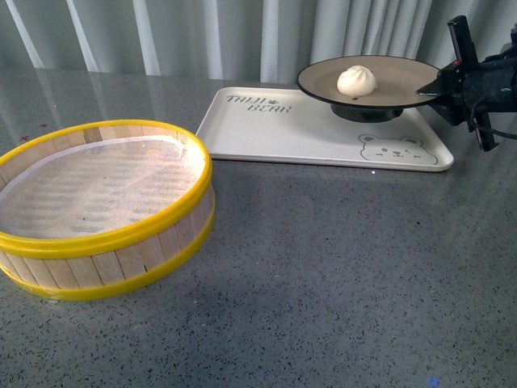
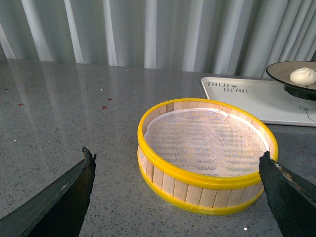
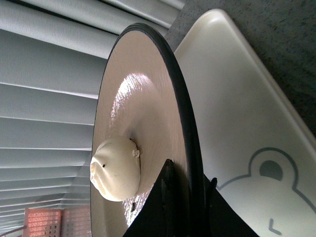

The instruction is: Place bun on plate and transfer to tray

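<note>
While clamped on the plate (image 1: 388, 69) rim at 3 o'clock, right gripper (image 1: 428, 91) level, reaching sideways. One bun (image 1: 356, 81) mid-plate; one plate at one tray's (image 1: 266, 129) 1 o'clock; one steamer basket (image 1: 105, 234). Left gripper (image 2: 176, 154) spread apart.

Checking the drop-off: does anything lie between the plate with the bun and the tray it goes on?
Nothing visible does. The right gripper holds the plate, bun on it, by the rim at the far right of the tray, which is bare there apart from its bear drawing. The basket sits well to the left.
</note>
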Robot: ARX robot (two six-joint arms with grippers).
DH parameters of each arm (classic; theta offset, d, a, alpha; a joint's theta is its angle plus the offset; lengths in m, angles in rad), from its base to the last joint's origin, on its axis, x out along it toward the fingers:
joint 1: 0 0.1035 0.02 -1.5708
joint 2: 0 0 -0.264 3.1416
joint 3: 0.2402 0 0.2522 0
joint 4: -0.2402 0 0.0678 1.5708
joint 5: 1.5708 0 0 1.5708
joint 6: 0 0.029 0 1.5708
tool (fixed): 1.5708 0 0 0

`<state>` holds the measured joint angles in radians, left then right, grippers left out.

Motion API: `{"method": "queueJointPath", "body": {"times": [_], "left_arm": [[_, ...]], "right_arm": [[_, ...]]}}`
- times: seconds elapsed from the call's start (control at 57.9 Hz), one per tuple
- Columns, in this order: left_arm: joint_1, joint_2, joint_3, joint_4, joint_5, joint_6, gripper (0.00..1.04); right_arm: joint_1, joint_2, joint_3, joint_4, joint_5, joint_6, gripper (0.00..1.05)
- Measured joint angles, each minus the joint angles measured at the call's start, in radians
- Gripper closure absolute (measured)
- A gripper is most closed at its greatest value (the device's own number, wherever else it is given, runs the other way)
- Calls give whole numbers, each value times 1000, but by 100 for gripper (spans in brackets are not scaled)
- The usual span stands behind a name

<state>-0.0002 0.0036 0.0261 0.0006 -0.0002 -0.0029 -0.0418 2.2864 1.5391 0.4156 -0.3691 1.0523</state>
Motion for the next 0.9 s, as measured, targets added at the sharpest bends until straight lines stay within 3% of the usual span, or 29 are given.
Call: {"method": "queueJointPath", "body": {"times": [0.346,0.898], "left_arm": [[0,0,0,0,0,0,7],[0,0,0,0,0,0,7]], "right_arm": [[39,46,53,-11,2,1,102],[27,64,42,1,13,37,102]]}}
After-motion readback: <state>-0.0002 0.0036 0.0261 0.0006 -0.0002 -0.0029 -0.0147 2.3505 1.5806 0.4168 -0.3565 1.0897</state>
